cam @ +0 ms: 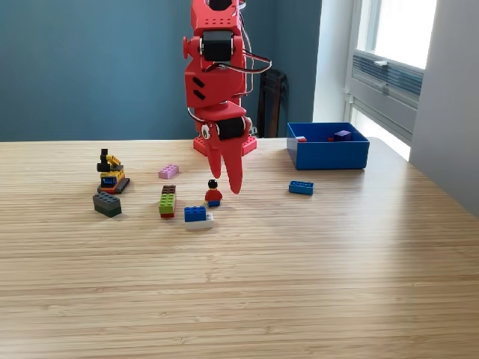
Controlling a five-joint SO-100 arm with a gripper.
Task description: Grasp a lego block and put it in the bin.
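On the wooden surface (314,284), the red arm hangs down in the middle of the exterior view, and its pincer (228,176) points at the wood just to the right of a small figure with a red body (213,194). The two long red fingers are well apart with nothing between them, so the pincer is open. It carries no block.

The bin (328,146) stands far on the right, and it is blue. Inside it a purple block (343,134) and some small red pieces (301,138) are visible, so I judge that part of the work is already done.

Much is left outside. A blue block (301,187) lies near the bin, in front of it. To the left of the pincer lie a blue block on a white one (197,216), a green stack (167,203), a pink block (168,171), a dark grey block (107,204) and a yellow and black model (111,174). The next grasp is not yet made; the figure is the nearest candidate.
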